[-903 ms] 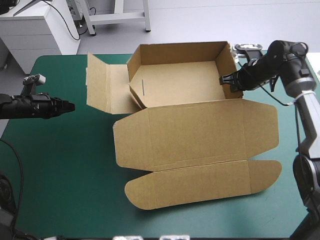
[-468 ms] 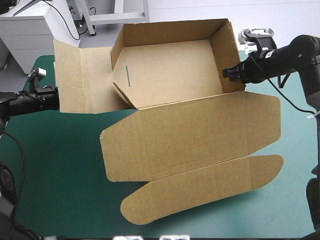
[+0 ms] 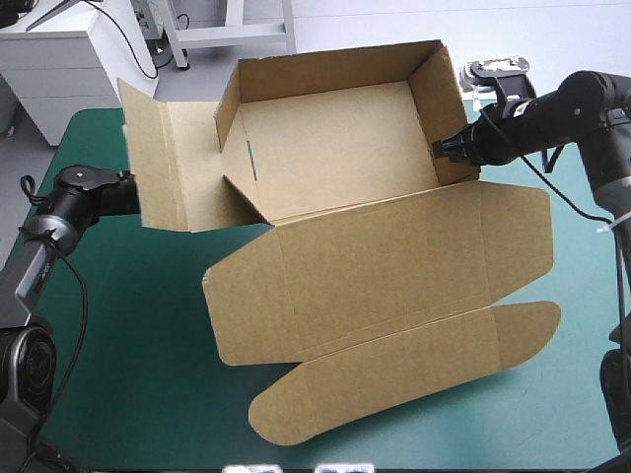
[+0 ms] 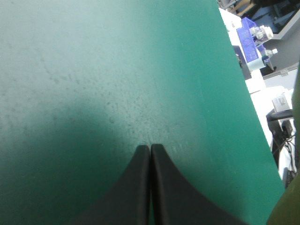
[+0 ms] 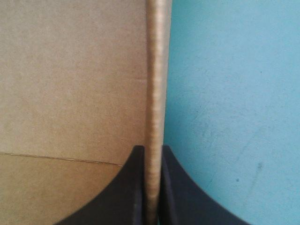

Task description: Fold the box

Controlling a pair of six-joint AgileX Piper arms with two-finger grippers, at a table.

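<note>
The brown box (image 3: 335,148) stands half formed: its tray has back and side walls raised and is tilted up off the teal-green cover. The lid (image 3: 385,266) and its rounded front flap (image 3: 394,370) slope toward the table's front. My right gripper (image 3: 441,148) is shut on the box at the tray's right wall, whose edge (image 5: 157,70) runs between its black fingers (image 5: 136,178). A wide side flap (image 3: 168,163) stands at the tray's left and hides my left gripper in the high view. In its own wrist view my left gripper (image 4: 150,147) is shut with nothing in it, over bare cover.
Bare teal-green cover (image 3: 118,325) lies left of and in front of the box. The table's edge (image 4: 234,70) runs beside and ahead of the left gripper. A sliver of brown board (image 4: 287,206) shows close beside it.
The right gripper has lifted the tray and drawn it up and back, so the left flap rose. The left arm swung in and turned, its gripper now behind that flap.
</note>
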